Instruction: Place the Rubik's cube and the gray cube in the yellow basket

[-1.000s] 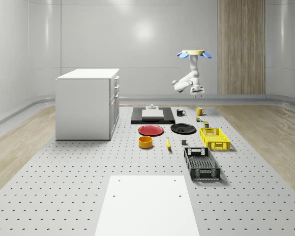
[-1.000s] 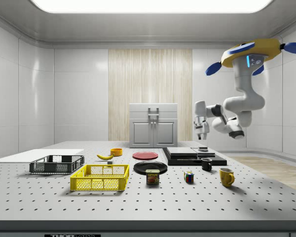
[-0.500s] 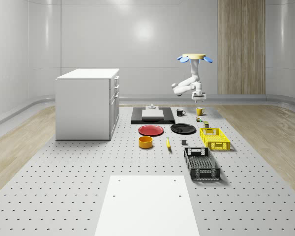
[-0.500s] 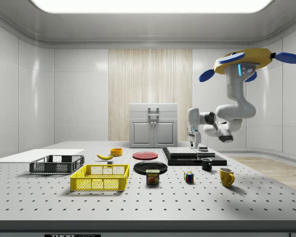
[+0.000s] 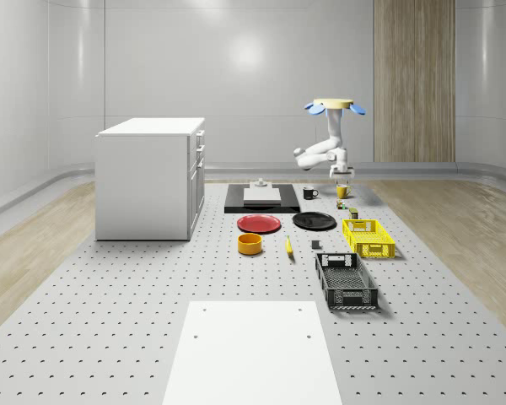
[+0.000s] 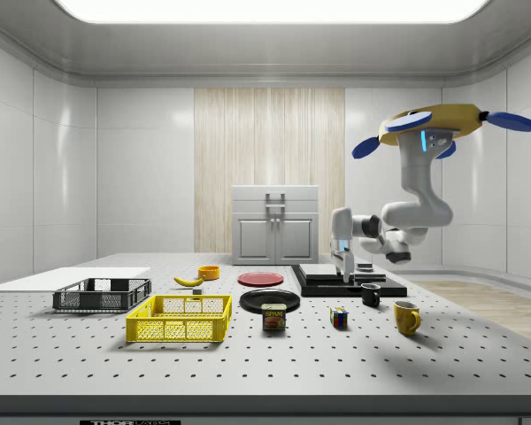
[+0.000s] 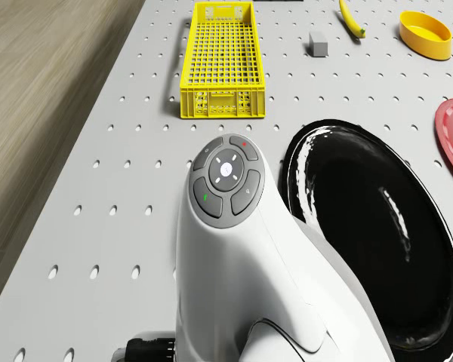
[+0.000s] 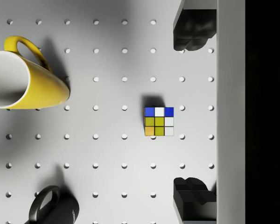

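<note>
The Rubik's cube (image 8: 159,121) lies on the perforated table, between the yellow mug and the canned meat tin, also seen as Rubik's cube (image 6: 339,318). My gripper (image 8: 192,115) hangs open straight above it, pointing down, a fair way off the table (image 6: 341,268). The drone (image 6: 429,128) hovers over the table's far end near the mugs, drone (image 5: 335,105). The gray cube (image 7: 318,44) sits on the table beside the yellow basket (image 7: 223,102), apart from it. The yellow basket (image 5: 374,251) holds nothing that I can see.
A yellow mug (image 8: 28,81) and a black mug (image 8: 56,207) stand close to the Rubik's cube. A black plate (image 7: 377,234), banana (image 7: 351,21), orange bowl (image 7: 425,34), tin (image 6: 273,316) and black basket (image 5: 346,281) are also on the table.
The drone has dropped lower and shifted toward the side view's left. The arm has swung down, bringing the gripper lower toward the table.
</note>
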Robot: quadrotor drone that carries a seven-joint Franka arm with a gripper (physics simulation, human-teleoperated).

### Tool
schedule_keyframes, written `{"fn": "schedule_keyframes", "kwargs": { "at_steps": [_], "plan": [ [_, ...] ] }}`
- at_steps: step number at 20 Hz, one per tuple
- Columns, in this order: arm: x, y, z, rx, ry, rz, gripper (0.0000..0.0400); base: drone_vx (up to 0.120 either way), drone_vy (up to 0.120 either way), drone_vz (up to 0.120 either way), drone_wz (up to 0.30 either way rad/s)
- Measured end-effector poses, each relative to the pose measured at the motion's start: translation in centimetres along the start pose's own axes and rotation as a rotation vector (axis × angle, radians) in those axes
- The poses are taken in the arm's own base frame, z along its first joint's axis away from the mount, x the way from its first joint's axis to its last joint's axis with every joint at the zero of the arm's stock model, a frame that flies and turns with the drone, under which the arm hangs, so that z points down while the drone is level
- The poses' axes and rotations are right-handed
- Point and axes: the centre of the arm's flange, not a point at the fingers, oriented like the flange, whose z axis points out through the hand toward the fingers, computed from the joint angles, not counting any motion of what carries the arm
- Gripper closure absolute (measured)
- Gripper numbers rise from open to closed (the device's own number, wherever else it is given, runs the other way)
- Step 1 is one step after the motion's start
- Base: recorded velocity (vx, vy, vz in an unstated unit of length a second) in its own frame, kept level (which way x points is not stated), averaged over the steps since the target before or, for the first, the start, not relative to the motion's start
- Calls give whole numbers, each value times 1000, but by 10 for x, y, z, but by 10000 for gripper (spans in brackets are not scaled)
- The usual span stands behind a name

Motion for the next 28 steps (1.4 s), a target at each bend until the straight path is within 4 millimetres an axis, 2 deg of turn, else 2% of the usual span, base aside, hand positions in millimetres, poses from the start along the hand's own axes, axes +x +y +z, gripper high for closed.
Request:
{"fn": "schedule_keyframes", "kwargs": {
  "at_steps": [16, 28],
  "plan": [
    [0, 0, 1, -2, 2, 0, 0, 0, -10, -120, 0],
    [4, 4, 35, -2, 2, 1, 0, 0, 0, 0, 0]
  ]
}}
